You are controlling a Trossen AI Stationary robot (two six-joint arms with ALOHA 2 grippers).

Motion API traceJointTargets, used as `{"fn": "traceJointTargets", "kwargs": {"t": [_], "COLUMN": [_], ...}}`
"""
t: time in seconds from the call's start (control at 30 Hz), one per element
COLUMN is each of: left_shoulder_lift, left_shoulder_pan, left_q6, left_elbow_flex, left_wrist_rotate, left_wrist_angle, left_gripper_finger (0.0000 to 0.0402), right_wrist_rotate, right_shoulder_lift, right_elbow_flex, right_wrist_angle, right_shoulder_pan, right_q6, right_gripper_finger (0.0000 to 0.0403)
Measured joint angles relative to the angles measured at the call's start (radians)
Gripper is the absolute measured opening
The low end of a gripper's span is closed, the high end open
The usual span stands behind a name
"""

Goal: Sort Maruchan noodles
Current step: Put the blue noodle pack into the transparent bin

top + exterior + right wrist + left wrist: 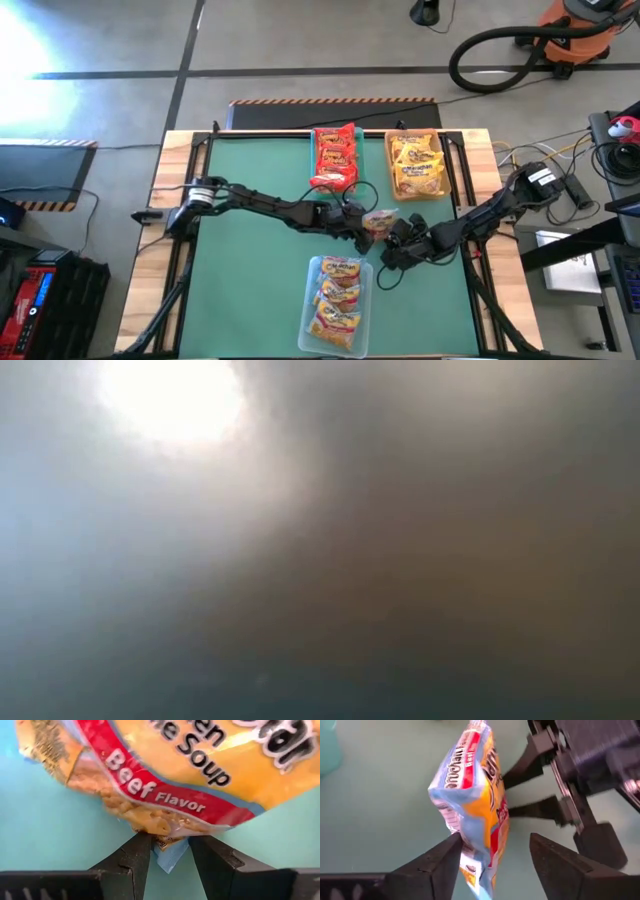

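Right gripper [167, 852] pinching beef packet [200, 765], left gripper [492, 857] wide; red packets [336, 155] in bin [318, 133].

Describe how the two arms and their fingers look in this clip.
Both arms are dark, slender and multi-jointed. The left arm has a pale silver-white section near its base; the right arm carries a white-labelled block near its base. The left gripper and right gripper each have two matte black, wedge-shaped fingers with flat inner faces.
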Motion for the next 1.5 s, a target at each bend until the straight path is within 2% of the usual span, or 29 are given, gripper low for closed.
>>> {"fn": "traceJointTargets", "kwargs": {"t": [0.2, 0.37, 0.6, 0.8, 1.03, 1.27, 1.5], "left_shoulder_lift": [0.013, 0.014, 0.013, 0.012, -0.006, -0.069, -0.172], "left_shoulder_pan": [0.002, 0.005, 0.005, 0.003, 0.001, 0.004, 0.008], "left_q6": [0.006, 0.010, 0.011, 0.011, 0.028, 0.057, 0.116], "left_elbow_flex": [0.000, 0.000, -0.001, -0.001, 0.000, -0.001, -0.001], "left_wrist_rotate": [-0.014, -0.008, -0.007, 0.021, 0.042, 0.019, -0.066], "left_wrist_angle": [0.013, 0.013, -0.003, -0.020, -0.041, -0.065, -0.133], "left_gripper_finger": [0.0228, 0.0214, 0.0144, 0.0071, 0.0009, 0.0001, 0.0000], "right_wrist_rotate": [-0.001, 0.000, 0.002, 0.007, -0.005, -0.043, -0.049], "right_shoulder_lift": [0.000, 0.000, -0.009, -0.019, -0.070, -0.211, -0.307], "right_elbow_flex": [0.000, 0.000, 0.006, 0.055, 0.135, 0.163, 0.160], "right_wrist_angle": [0.002, 0.003, -0.004, -0.048, -0.269, -0.359, -0.366], "right_shoulder_pan": [-0.006, -0.006, -0.006, -0.006, 0.008, 0.059, 0.115], "right_q6": [-0.007, -0.003, 0.030, -0.013, -0.008, 0.030, 0.093], "right_gripper_finger": [0.0138, 0.0138, 0.0138, 0.0138, 0.0138, 0.0138, 0.0139]}}
